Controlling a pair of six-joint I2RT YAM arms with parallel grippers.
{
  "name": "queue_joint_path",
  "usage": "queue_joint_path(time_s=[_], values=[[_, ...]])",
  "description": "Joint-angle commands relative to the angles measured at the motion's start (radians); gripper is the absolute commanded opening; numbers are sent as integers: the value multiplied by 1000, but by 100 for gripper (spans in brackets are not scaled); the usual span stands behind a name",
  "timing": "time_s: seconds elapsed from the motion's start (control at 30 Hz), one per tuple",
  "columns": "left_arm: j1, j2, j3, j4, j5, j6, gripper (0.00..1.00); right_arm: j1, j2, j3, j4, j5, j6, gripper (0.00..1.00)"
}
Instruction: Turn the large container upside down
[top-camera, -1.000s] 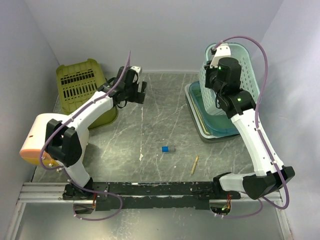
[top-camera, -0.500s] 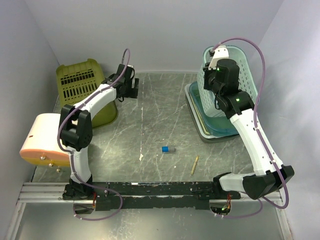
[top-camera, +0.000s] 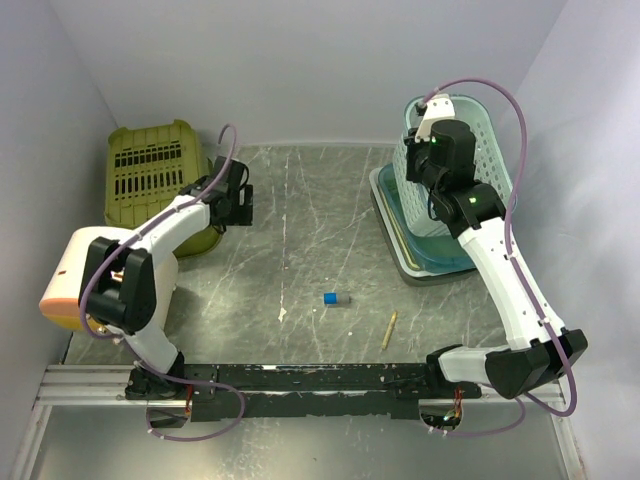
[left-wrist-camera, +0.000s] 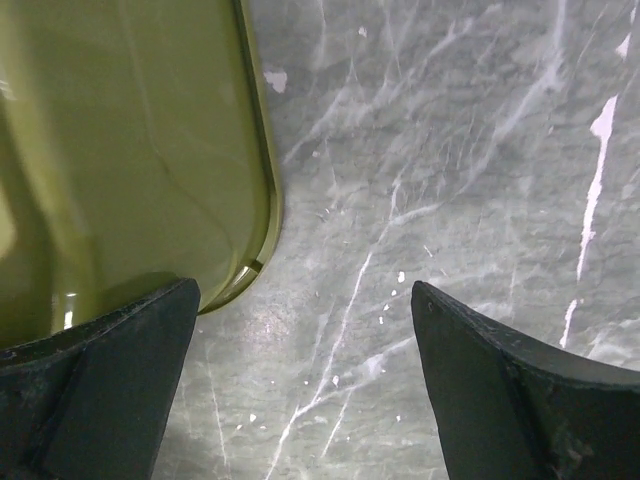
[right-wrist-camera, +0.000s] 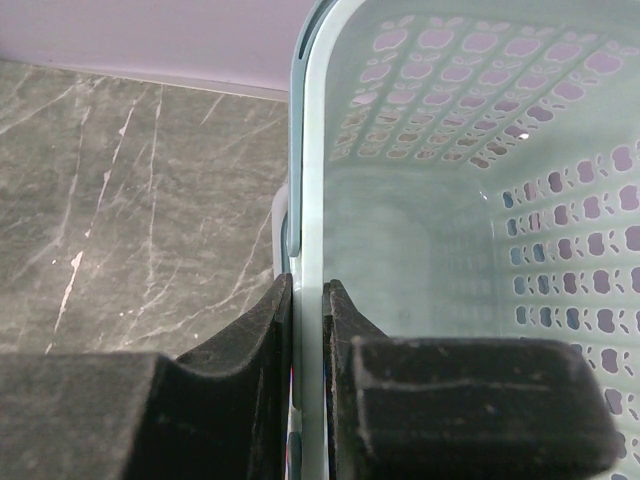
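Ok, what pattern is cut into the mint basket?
Apple-shaped holes; mint basket clearest in right wrist view.

Right gripper (right-wrist-camera: 307, 292) closed on basket (right-wrist-camera: 420, 235), one dark finger either side of the pale green rim (right-wrist-camera: 308, 150). Rim runs straight up the frame. Basket walls pierced with apple-shaped holes, lilac showing through. Grey veined table (right-wrist-camera: 130, 200) at left; lilac wall (right-wrist-camera: 150, 35) above it.

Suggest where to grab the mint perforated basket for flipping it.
Grip the thin rim on the side toward the table's middle, coming along the wall with one finger inside and one outside. The mint basket stands tipped with its opening exposed, and that lip is narrow enough to pinch. The right claw is shut on it there, which looks sound.
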Motion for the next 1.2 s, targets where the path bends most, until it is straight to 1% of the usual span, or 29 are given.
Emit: queue_joint_path(time_s=[0.0, 0.17, 0.27, 0.37, 0.47, 0.53, 0.6, 0.7, 0.77, 0.83, 0.9, 0.97, 1.03, 1.1, 1.17], values=[[5, -64, 55, -4, 10, -14, 98, 1, -6, 5, 72, -14, -11, 0], [-83, -95, 180, -12, -7, 41, 98, 1, -13, 63, 68, -80, 2, 0], [-127, -113, 229, -2, -17, 48, 98, 1, -41, 87, 92, -149, 4, 0], [-126, -148, 227, 28, 5, 29, 100, 3, -63, 102, 129, -273, 8, 0], [-88, -191, 200, 56, 63, 15, 99, 3, -38, 137, 175, -474, 73, 0], [-23, -197, 216, 25, 189, -4, 99, 16, -3, 143, 240, -601, 150, 0], [56, -210, 241, -31, 262, -23, 99, 49, 35, 123, 341, -692, 237, 0], [127, -274, 255, -104, 305, -11, 99, 95, 113, 91, 447, -725, 375, 0], [162, -334, 253, -143, 300, 4, 99, 100, 170, 49, 530, -728, 474, 0], [185, -387, 259, -170, 261, -4, 99, 99, 213, -34, 664, -757, 589, 0], [193, -431, 256, -176, 225, -18, 99, 101, 263, -100, 837, -815, 711, 0], [195, -457, 245, -175, 227, -25, 99, 104, 327, -158, 1017, -867, 846, 0], [195, -466, 232, -179, 248, -31, 99, 104, 396, -192, 1155, -896, 981, 0], [195, -474, 202, -164, 291, -35, 99, 104, 448, -203, 1195, -883, 1073, 0], [195, -492, 158, -134, 328, -44, 99, 104, 488, -203, 1198, -869, 1112, 0]])
